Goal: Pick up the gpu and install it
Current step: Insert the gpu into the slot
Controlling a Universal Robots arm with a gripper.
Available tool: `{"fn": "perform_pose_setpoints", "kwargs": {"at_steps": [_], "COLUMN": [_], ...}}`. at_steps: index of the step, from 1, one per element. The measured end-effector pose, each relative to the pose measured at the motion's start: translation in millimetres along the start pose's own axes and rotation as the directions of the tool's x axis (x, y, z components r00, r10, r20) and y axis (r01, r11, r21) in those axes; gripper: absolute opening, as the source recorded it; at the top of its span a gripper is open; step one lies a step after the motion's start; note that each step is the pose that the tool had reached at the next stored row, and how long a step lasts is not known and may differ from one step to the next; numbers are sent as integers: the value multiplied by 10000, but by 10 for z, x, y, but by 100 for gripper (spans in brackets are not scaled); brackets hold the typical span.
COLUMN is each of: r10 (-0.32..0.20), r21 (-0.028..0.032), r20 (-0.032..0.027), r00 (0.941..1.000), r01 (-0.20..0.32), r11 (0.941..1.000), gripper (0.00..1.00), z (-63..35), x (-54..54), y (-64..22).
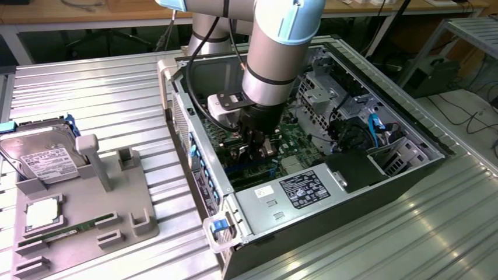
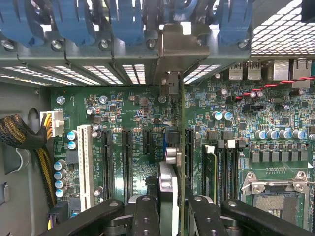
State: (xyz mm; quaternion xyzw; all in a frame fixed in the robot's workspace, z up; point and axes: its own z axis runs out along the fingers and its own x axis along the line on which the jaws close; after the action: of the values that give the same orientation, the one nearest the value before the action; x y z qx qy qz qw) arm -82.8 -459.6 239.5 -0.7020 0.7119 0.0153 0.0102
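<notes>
So the open computer case [image 1: 311,192] is being reached into by the arm, over the green motherboard [image 2: 133,118]. Meanwhile the gpu [image 2: 181,147] is being held edge-on, clamped by the gripper [image 2: 174,211], bracket up by the rear slots.

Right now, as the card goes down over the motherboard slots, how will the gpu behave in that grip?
The gpu, held edge-on between the gripper fingers, is a thin flat board: probably stiff and light. Clamped along one edge only, it may tilt or flex if pushed off-line. Its small exposed parts look fragile.
</notes>
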Motion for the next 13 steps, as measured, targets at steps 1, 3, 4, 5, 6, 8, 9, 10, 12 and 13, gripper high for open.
{"fn": "perform_pose_setpoints", "kwargs": {"at_steps": [1, 3, 4, 5, 6, 8, 9, 10, 12, 13], "r10": [0, 0, 0, 0, 1, 0, 1, 1, 1, 0], "r21": [-2, -4, -1, 0, 0, 1, 1, 1, 1, 0], "r20": [-3, -7, -3, 1, 1, 2, 1, 2, 2, 1], "r00": [10000, 10000, 10000, 10000, 10000, 10000, 10000, 10000, 10000, 10000], "r01": [0, 0, 0, 0, -1, 0, -1, -1, -1, 0], "r11": [10000, 10000, 10000, 10000, 10000, 10000, 10000, 10000, 10000, 10000], "gripper": [28, 28, 28, 28, 28, 28, 28, 28, 28, 28], "z": [10, 26, 30, 31, 31, 32, 31, 32, 32, 31], "x": [1, 2, 2, 1, 1, 1, 1, 1, 1, 1], "y": [0, 0, 0, 0, 0, 0, 0, 0, 0, 0]}}
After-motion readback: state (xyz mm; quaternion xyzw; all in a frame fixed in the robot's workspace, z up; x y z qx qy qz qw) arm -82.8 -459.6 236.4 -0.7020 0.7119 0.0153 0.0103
